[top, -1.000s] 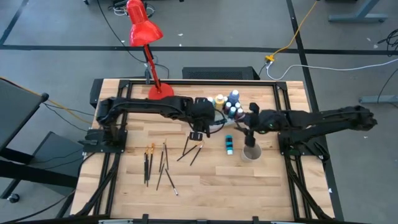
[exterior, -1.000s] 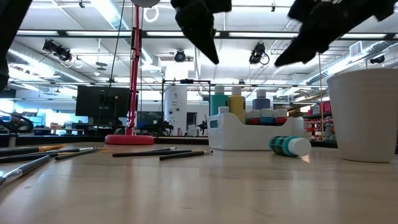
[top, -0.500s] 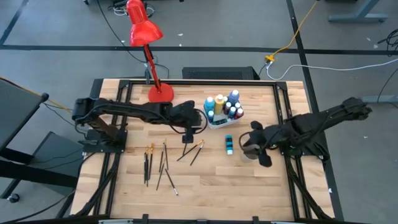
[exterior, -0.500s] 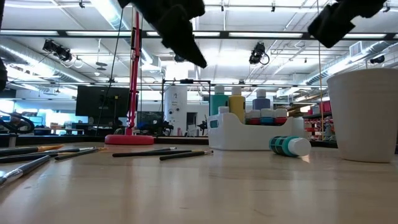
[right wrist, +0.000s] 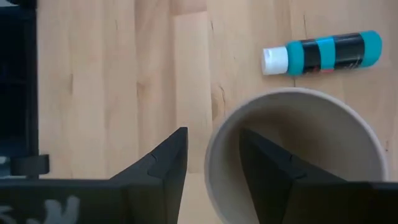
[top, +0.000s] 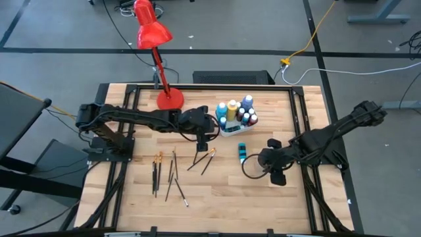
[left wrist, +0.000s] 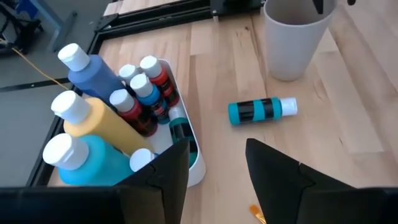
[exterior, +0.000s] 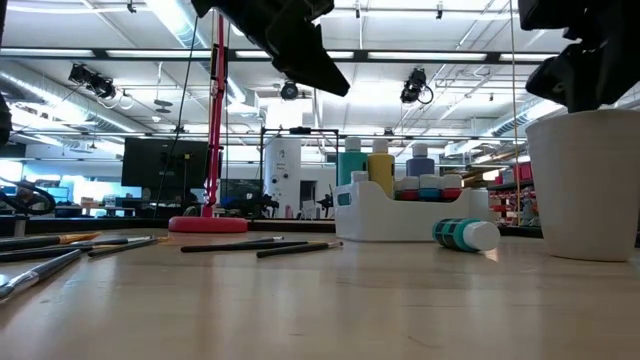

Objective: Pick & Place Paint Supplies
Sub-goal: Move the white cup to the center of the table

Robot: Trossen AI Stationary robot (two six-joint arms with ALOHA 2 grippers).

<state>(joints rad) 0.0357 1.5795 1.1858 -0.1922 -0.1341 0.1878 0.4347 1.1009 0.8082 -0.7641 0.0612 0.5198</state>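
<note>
The left gripper (left wrist: 214, 165), released, was beside the white caddy (left wrist: 193, 140); the right gripper (right wrist: 211, 158), released, was above the cup (right wrist: 292, 99).

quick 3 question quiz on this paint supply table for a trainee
1. True or false: the teal bottle lying on the table stands upright inside the white caddy.
2. Which gripper hangs above the white cup? A) left gripper B) right gripper
3. Fill in: the loose brushes lie on the ____ side of the table in the high view.

Key:
1. False. It lies on its side between caddy and cup.
2. B. The right gripper has open jaws over the cup's rim; the left gripper is near the caddy.
3. Left.
</note>
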